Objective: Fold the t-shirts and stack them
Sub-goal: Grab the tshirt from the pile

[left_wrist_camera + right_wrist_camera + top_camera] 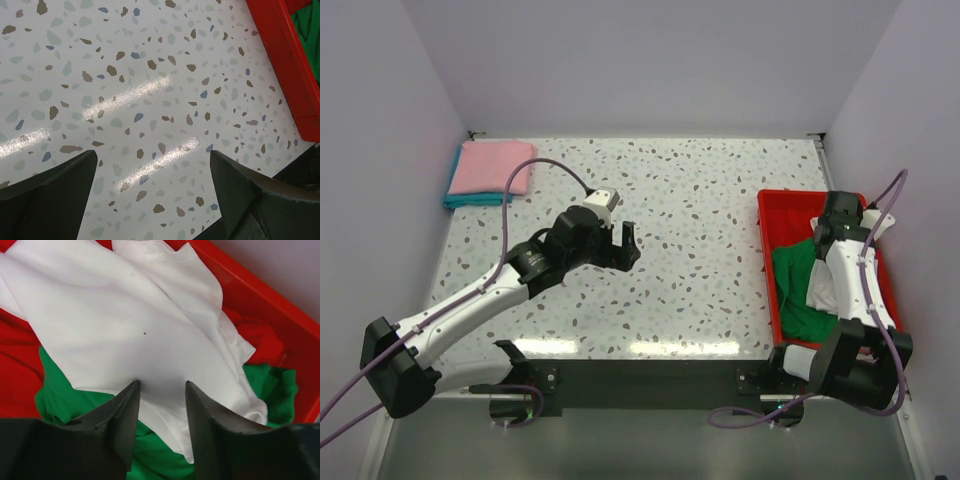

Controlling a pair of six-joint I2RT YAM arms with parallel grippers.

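The white t-shirt lies crumpled on top of the green t-shirt inside the red tray. My right gripper is down in the tray with its jaws partly apart, both fingertips touching the white cloth. In the top view the right gripper is over the tray's far half, with the white t-shirt and the green t-shirt below it. The pink t-shirt lies folded on the folded teal t-shirt at the back left. My left gripper is open and empty over the table's middle.
The red tray stands along the table's right side, close to the right wall. Its rim and a bit of green cloth show in the left wrist view beyond my open left gripper. White walls enclose the speckled table.
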